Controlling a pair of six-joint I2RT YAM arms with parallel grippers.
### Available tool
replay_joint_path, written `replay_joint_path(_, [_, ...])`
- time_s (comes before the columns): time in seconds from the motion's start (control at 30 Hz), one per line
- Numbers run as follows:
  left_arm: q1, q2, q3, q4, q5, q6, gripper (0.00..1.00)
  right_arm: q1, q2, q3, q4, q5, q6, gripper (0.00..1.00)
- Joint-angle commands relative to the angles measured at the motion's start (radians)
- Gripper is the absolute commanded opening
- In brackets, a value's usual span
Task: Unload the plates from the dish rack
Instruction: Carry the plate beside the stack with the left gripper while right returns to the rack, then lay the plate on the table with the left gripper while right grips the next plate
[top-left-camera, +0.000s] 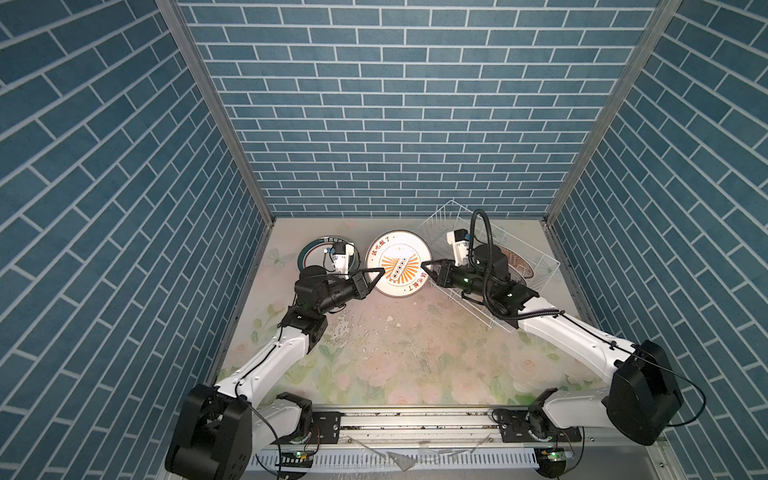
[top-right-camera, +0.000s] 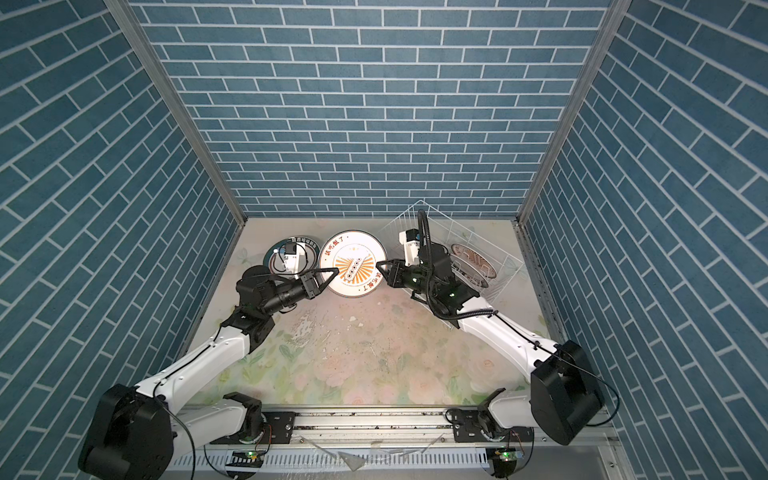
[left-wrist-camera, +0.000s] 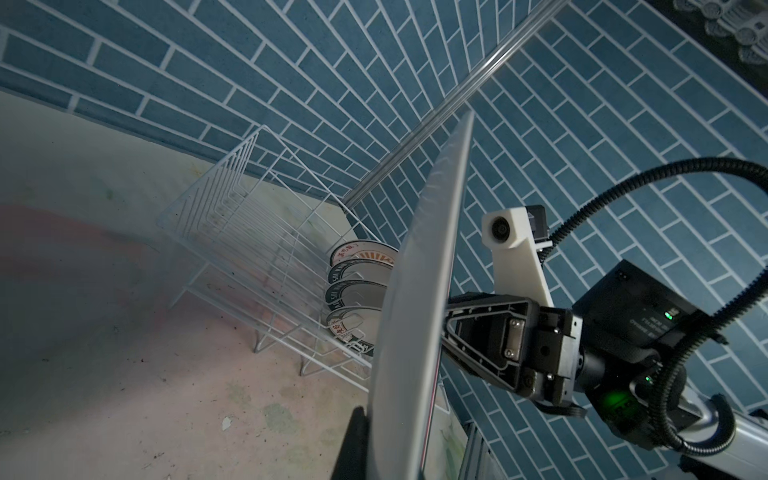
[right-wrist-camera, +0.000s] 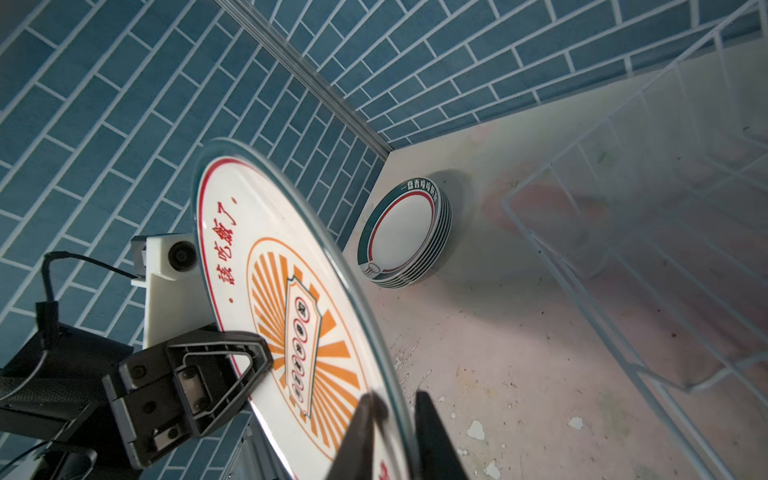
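The sunburst plate (top-left-camera: 397, 270) (top-right-camera: 351, 270) is hanging clear of the worktop (top-left-camera: 395, 345), out of the dish rack (top-left-camera: 523, 243) (top-right-camera: 478, 235) and just beside its left end. It is sitting between the two hands, with its printed face showing in both top views.

Left hand (top-left-camera: 380, 272) (top-right-camera: 334, 272): it is pinching the plate at its left rim. In the right wrist view one finger of this hand (right-wrist-camera: 266, 357) is lying flat against the printed face, over the edge of the orange rays. Its fingers are pressed together on the plate.

Right hand (top-left-camera: 424, 266) (top-right-camera: 378, 266): it is meeting the plate at the opposite rim, reaching out from over the rack. In its own wrist view the rim is running between its two fingers (right-wrist-camera: 432, 436), one on each side. I cannot tell whether they are pressing on the rim or standing slightly off it. From the left wrist view this hand (left-wrist-camera: 444, 328) is showing behind the plate's plain back.

A stack of green-rimmed plates (top-left-camera: 316, 249) (right-wrist-camera: 405, 235) is resting flat on the worktop at the far left, near the left hand and apart from the held plate. Several other plates (left-wrist-camera: 361, 291) (top-right-camera: 473, 262) are standing on edge in the rack, under the right arm.
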Motion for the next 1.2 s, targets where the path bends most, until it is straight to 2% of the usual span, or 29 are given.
replay_joint_path(0.0, [-0.009, -0.024, -0.033, -0.118, -0.042, 0.082, 0.00, 0.012, -0.010, 0.000, 0.012, -0.065, -0.026, 0.32])
replay_joint_path(0.1, [0.013, -0.085, -0.022, -0.268, -0.092, 0.104, 0.00, 0.005, -0.054, 0.048, -0.208, 0.058, -0.183, 0.36])
replay_joint_path(0.2, [0.079, -0.158, -0.009, -0.472, -0.131, 0.108, 0.00, 0.011, -0.112, 0.114, -0.484, 0.301, -0.382, 0.36])
replay_joint_path(0.33, [0.193, -0.268, -0.027, -0.733, -0.148, 0.131, 0.00, 0.011, -0.195, 0.135, -0.712, 0.572, -0.530, 0.36])
replay_joint_path(0.4, [0.211, -0.317, -0.037, -0.849, -0.176, 0.147, 0.00, 0.012, -0.221, 0.136, -0.780, 0.663, -0.557, 0.36])
replay_joint_path(0.57, [0.213, -0.421, -0.093, -1.007, -0.234, 0.144, 0.00, 0.011, -0.224, 0.124, -0.874, 0.782, -0.589, 0.38])
replay_joint_path(0.67, [0.213, -0.426, -0.129, -1.002, -0.251, 0.126, 0.00, 0.012, -0.196, 0.125, -0.908, 0.840, -0.587, 0.39])
replay_joint_path(0.73, [0.214, -0.401, -0.146, -0.975, -0.255, 0.119, 0.00, 0.012, -0.178, 0.132, -0.929, 0.831, -0.594, 0.40])
replay_joint_path(0.87, [0.220, -0.307, -0.157, -0.904, -0.278, 0.119, 0.00, 0.012, -0.160, 0.135, -0.938, 0.826, -0.613, 0.40])
replay_joint_path(1.17, [0.248, -0.075, -0.177, -0.711, -0.249, 0.132, 0.00, 0.012, -0.121, 0.122, -0.916, 0.908, -0.645, 0.40])
